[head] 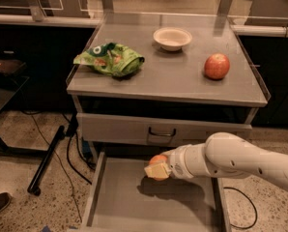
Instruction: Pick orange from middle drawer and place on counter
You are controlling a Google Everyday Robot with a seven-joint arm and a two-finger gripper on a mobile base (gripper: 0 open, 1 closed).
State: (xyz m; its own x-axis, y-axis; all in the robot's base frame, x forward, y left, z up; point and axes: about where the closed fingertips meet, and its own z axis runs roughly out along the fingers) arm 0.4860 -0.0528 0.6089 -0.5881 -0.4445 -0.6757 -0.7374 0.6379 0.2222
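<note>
The orange point(158, 160) is small, round and bright orange, held between the pale fingers of my gripper point(157, 169). The gripper is shut on it and holds it above the open middle drawer point(120, 202), a wide grey metal drawer pulled out at the bottom of the cabinet. My white arm point(231, 161) reaches in from the right. The counter point(173, 76) is the flat grey top above, well higher than the gripper.
On the counter lie a green chip bag point(110, 59) at the left, a white bowl point(172, 38) at the back and a red apple point(217, 65) at the right. A closed drawer front with a dark handle point(162, 132) sits just above the gripper.
</note>
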